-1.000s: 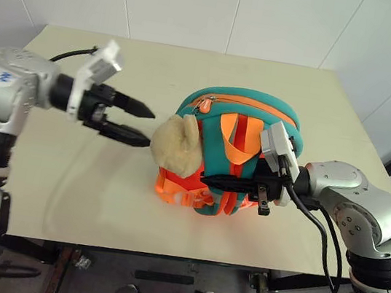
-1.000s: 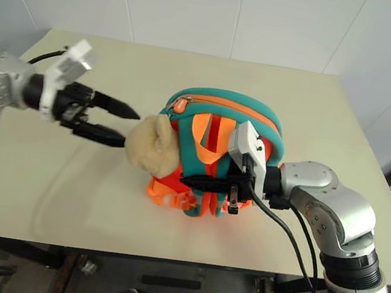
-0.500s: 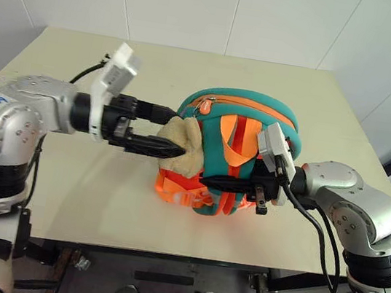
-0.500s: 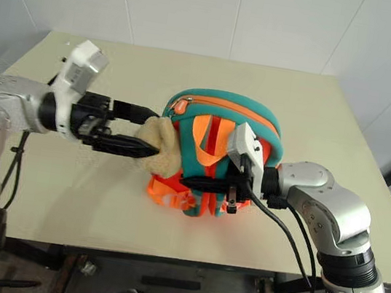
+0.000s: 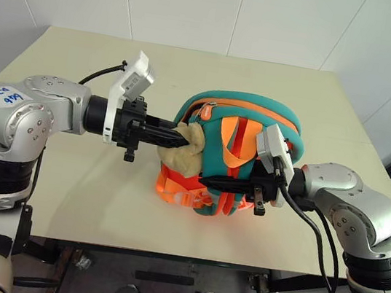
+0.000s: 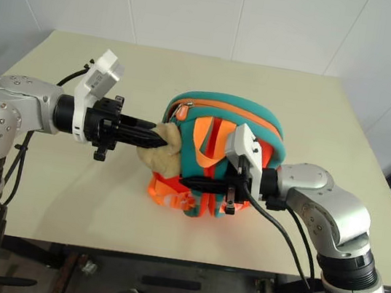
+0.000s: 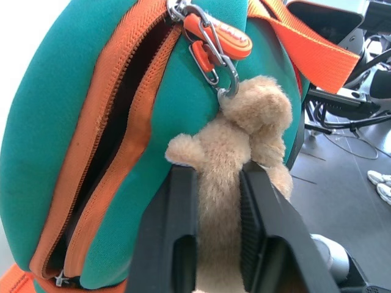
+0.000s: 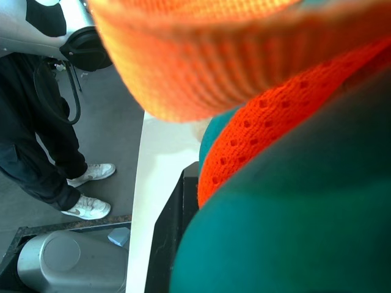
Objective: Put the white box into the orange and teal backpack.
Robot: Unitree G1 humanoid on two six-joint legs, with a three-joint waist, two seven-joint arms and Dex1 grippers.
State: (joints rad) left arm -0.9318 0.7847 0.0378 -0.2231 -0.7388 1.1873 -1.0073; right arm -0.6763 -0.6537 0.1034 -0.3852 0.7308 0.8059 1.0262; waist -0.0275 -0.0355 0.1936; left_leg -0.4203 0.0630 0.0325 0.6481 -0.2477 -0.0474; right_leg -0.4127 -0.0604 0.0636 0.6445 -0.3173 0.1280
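the left gripper is pinching the tan plush piece (image 7: 235, 152) of the orange and teal backpack (image 5: 235, 152) on the table (image 5: 63, 193); the right gripper (image 5: 214, 182) is clamped on its strap. zipper partly open, packing not yet begun.

A small orange fabric backpack with teal trim (image 6: 221, 132) stands on a pale beige table (image 6: 316, 128). The left gripper (image 6: 154, 139) pinches its tan plush piece (image 6: 168, 150); the right gripper (image 6: 191, 183) clamps its orange-and-teal straps.
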